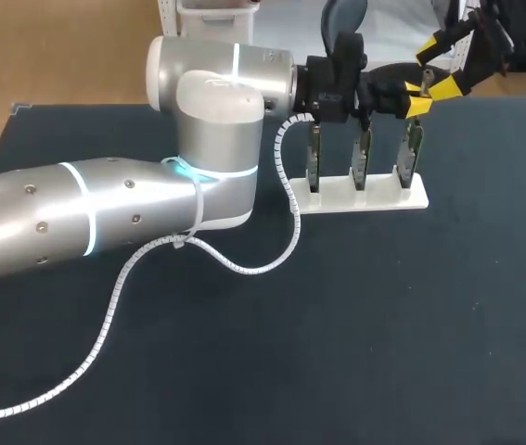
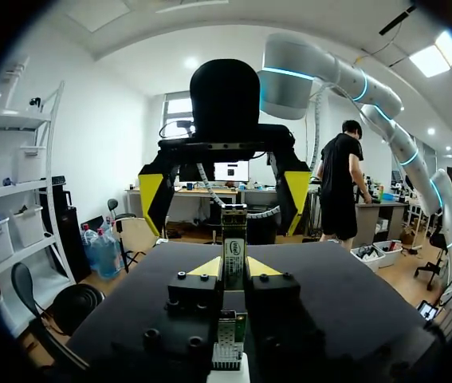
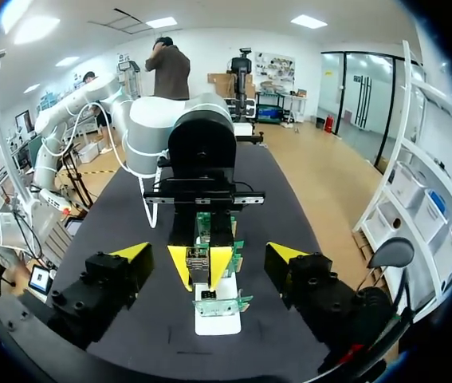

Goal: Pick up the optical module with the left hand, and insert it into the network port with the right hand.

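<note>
My left gripper is shut on the optical module, a slim metal piece with a label that stands up between its yellow tips. It hangs over the right end of a white rack holding three upright network port boards. My right gripper faces it from the far side, open wide, its yellow fingers standing on either side of the module without touching it. In the right wrist view the module sits in my left gripper, straight ahead between my own tips. In the head view my right gripper is just beyond my left gripper.
The white rack stands on the dark table mat near its far edge. My left arm crosses the table's left half, with a white coiled cable looping from it onto the mat.
</note>
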Action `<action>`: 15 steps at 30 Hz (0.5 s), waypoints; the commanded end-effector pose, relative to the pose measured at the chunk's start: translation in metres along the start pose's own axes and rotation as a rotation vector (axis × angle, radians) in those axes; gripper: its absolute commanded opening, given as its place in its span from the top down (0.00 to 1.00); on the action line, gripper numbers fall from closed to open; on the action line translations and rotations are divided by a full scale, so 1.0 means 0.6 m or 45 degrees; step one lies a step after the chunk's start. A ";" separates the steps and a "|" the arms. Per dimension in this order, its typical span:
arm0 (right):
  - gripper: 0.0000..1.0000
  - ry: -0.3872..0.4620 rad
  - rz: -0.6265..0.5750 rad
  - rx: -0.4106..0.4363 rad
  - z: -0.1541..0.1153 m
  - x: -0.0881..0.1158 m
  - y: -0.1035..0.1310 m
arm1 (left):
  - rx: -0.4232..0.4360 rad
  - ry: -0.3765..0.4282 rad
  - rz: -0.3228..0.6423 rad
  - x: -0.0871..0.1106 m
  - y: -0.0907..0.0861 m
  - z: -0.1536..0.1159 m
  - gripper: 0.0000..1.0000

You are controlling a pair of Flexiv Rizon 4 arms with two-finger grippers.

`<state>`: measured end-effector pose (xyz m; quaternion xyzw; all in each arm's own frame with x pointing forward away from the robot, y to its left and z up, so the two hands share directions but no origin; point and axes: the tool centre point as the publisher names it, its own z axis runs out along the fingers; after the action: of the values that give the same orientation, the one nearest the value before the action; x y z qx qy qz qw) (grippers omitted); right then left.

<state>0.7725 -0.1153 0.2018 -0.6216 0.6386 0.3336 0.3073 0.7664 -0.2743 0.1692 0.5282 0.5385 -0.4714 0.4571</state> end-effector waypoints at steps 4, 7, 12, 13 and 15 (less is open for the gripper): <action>1.00 0.005 0.000 0.017 0.000 0.001 0.007 | 0.001 0.001 -0.001 0.000 0.003 0.002 1.00; 1.00 0.004 0.000 0.016 0.000 0.001 0.007 | 0.001 0.001 -0.001 0.000 0.003 0.002 1.00; 1.00 0.008 0.001 0.011 0.000 0.002 0.006 | 0.001 0.001 -0.001 0.000 0.003 0.002 1.00; 1.00 0.007 0.001 0.010 0.000 0.002 0.006 | 0.001 0.001 -0.001 0.000 0.003 0.002 1.00; 1.00 0.008 0.001 0.007 0.000 0.002 0.006 | 0.001 0.001 -0.001 0.000 0.003 0.002 1.00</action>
<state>0.7691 -0.1161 0.2011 -0.6225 0.6392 0.3325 0.3056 0.7679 -0.2735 0.1690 0.5273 0.5394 -0.4706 0.4578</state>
